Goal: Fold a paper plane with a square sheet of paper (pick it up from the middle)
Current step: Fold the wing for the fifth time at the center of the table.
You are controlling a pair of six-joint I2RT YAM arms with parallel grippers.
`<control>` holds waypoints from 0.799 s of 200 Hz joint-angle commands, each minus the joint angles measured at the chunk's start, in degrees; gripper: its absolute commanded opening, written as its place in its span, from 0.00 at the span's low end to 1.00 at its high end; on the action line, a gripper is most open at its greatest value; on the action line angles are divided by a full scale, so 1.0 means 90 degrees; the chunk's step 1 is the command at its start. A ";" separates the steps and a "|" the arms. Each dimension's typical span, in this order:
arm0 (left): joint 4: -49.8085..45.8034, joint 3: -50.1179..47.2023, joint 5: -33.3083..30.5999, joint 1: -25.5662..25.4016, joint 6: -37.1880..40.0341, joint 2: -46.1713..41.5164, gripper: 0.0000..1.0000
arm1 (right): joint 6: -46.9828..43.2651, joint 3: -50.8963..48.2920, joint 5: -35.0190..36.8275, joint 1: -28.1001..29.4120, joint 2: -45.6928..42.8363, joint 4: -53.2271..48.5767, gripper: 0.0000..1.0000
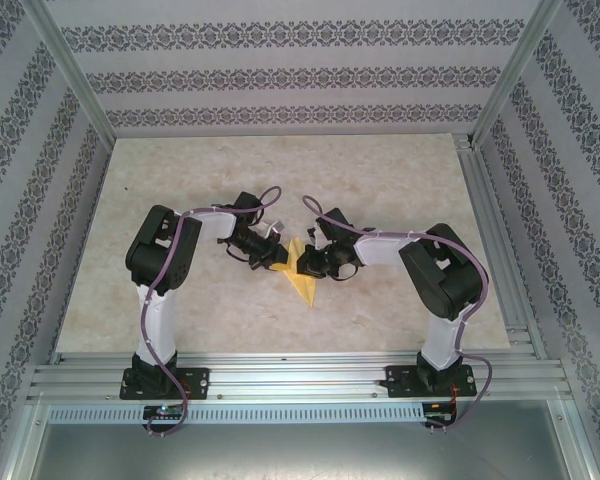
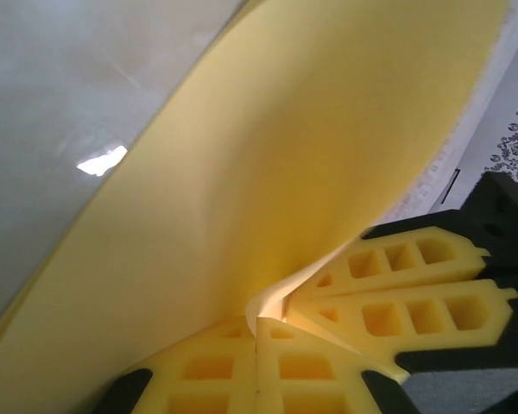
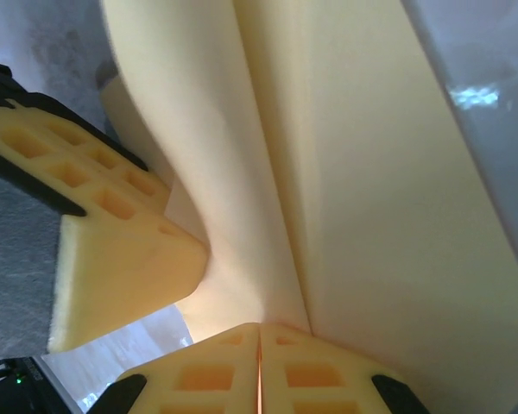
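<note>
Paper plane: thin, pale-yellow, creased, pointed.
Left pincer: gridded yellow foam, clamped on it.
Right pincer: likewise clamped.

paper plane cropped, fold shape unclear

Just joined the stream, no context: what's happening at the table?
Both arms meet over one yellow paper at the middle of the table. The left gripper and right gripper are each shut on it, fingertips close together. The paper bends between them, with a lengthwise crease and a pointed end, so it looks mid-fold.
</note>
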 commanded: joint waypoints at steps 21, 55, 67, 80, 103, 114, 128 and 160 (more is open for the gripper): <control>-0.0140 0.0004 -0.0812 0.0090 0.0203 0.0425 0.01 | -0.0244 0.0777 0.0016 -0.0113 -0.0052 -0.0202 0.09; -0.0170 0.0046 -0.0829 0.0086 0.0199 0.0440 0.02 | -0.0263 0.0899 0.0195 -0.0154 0.0409 -0.0160 0.08; -0.0179 0.0041 -0.0800 0.0082 0.0203 0.0432 0.01 | -0.0264 0.0804 0.0336 -0.0172 0.0455 -0.0063 0.07; -0.0168 0.0026 -0.0820 0.0086 0.0191 0.0440 0.02 | -0.0246 0.0800 0.0197 -0.0192 0.0620 -0.0023 0.07; -0.0195 0.0045 -0.0838 0.0089 0.0203 0.0457 0.01 | -0.0332 0.0779 0.0458 -0.0201 0.0924 -0.0165 0.07; -0.0233 0.0062 -0.0866 0.0084 0.0195 0.0475 0.01 | -0.0411 0.0815 0.0546 -0.0190 0.1047 -0.0274 0.07; -0.0265 0.0092 -0.0861 0.0082 0.0219 0.0488 0.02 | -0.0403 0.0841 0.0548 -0.0194 0.1040 -0.0364 0.07; -0.0267 0.0076 -0.0877 0.0081 0.0220 0.0487 0.01 | -0.0395 0.0981 0.0415 -0.0270 0.0511 -0.0329 0.08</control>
